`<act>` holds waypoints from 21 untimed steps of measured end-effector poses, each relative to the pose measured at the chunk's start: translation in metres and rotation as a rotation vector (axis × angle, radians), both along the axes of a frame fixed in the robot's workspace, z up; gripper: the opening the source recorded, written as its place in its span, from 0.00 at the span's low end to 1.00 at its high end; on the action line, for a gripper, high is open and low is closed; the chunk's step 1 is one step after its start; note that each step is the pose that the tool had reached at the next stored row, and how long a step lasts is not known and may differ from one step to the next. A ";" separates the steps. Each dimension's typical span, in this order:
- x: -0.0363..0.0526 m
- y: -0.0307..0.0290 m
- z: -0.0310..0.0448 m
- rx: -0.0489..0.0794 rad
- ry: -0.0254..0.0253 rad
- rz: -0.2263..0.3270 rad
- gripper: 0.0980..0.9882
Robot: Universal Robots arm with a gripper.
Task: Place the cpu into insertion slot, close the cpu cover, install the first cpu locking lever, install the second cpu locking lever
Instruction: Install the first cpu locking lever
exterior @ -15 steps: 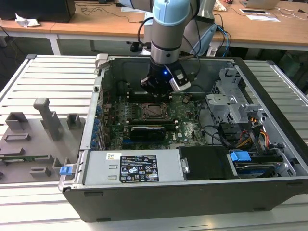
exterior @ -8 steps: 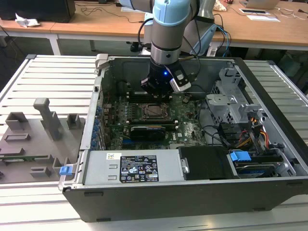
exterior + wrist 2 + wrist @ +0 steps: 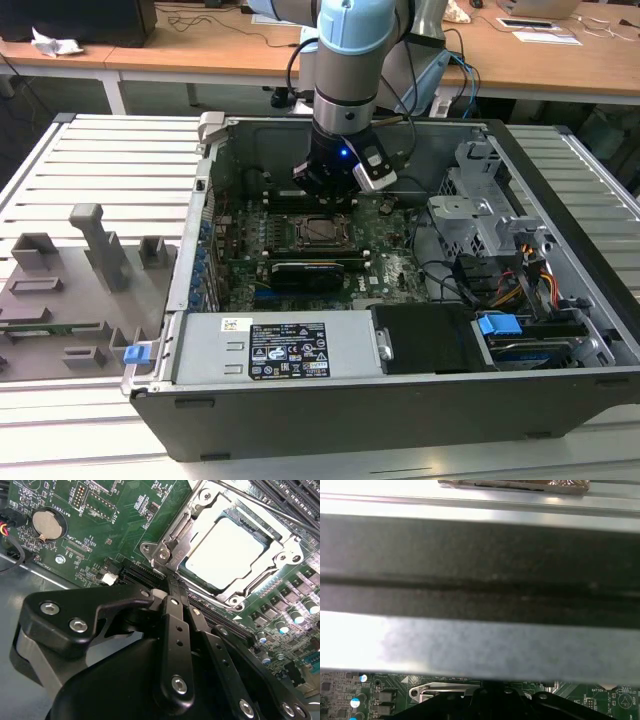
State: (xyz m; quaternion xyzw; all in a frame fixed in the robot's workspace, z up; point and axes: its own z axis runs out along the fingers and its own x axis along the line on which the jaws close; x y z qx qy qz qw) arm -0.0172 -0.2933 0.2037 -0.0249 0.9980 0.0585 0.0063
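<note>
The cpu (image 3: pixel 231 550) sits in its socket near the motherboard's (image 3: pixel 100 540) middle, with the cpu cover (image 3: pixel 235 592) closed flat around it. The gripper (image 3: pixel 172 587) hovers just beside the socket's edge, fingers pressed together, holding nothing.

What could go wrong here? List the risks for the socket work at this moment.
1. The gripper sits right at the edge of the cpu cover; a sideways slip could scrape the green motherboard beside the socket.
2. The cpu lies under the closed cover; pressing unevenly on the frame might load the chip.
3. The long black card stands close by and could be bumped.
</note>
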 end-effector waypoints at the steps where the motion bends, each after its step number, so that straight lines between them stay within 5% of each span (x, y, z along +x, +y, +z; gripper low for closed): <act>1: 0.0000 0.0000 0.0000 0.000 0.0000 0.000 0.01; 16: 0.0001 0.0001 -0.0028 -0.002 0.0001 0.000 0.01; 21: 0.0001 0.0004 0.0046 -0.002 0.0000 0.000 0.01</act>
